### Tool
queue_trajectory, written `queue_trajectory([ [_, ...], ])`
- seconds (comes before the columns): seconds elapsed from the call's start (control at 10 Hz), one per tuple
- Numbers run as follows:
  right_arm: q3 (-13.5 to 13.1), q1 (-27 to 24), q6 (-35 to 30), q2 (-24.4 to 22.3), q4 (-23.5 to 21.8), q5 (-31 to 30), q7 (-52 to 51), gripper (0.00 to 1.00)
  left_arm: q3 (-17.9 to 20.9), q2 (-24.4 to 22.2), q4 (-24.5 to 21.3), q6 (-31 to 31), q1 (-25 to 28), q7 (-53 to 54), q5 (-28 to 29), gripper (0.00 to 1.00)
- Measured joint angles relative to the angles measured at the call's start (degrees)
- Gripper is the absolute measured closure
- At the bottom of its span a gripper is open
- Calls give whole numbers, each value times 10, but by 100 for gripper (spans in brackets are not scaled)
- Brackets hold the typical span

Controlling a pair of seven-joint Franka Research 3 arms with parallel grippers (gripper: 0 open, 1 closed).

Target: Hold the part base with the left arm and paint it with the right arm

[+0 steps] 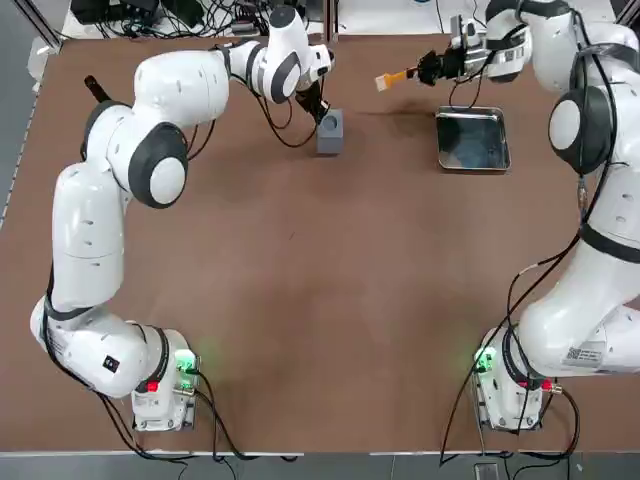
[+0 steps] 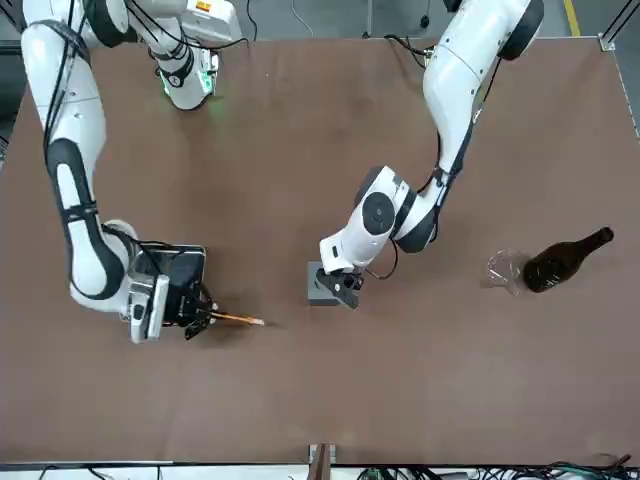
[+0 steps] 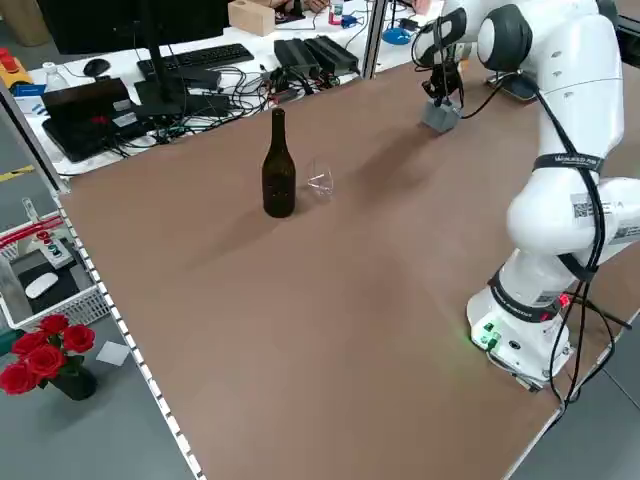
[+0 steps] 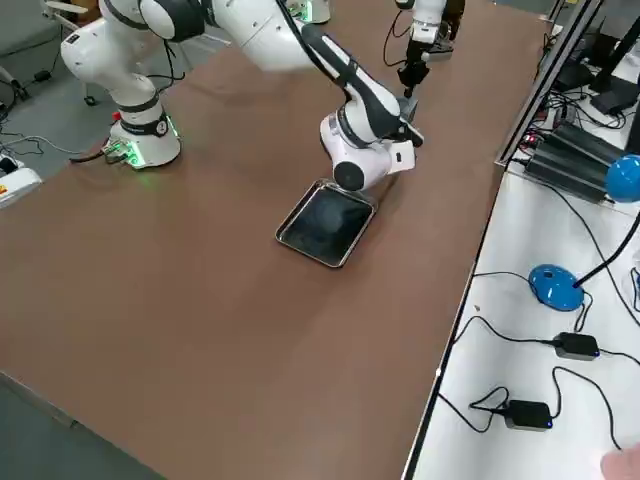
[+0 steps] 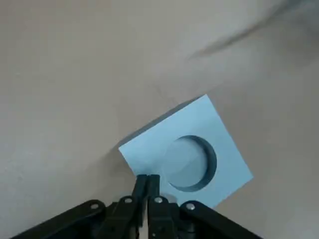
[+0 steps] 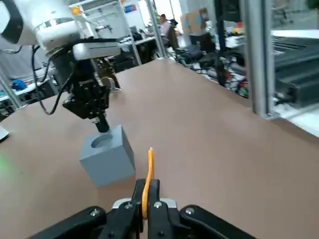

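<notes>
Pinching paintbrush [image 6: 151, 169] in right hand [image 6: 147, 204], bristles outward, likely for painting; left hand [image 5: 148, 179] closed just above near edge of grey block [image 5: 187, 144], not gripping it, block beyond brush tip.

The left gripper [image 5: 148, 180] points down at the far middle (fingers closed), while the right gripper [image 6: 148, 185] reaches leftward, fingers clamped, far right.
</notes>
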Motion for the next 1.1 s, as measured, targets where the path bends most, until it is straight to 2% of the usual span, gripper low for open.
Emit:
queue_trajectory([
  [0.2, 35, 8, 5, 42, 0, 63, -101, 95, 0, 0, 0, 0, 0, 0, 0, 93],
  [0.3, 39, 15, 6, 56, 1, 76, -125, 95, 0, 0, 0, 0, 0, 0, 0, 93],
  [1.1, 52, 37, 21, 79, -7, 78, -156, 95, 0, 0, 0, 0, 0, 0, 0, 93],
])
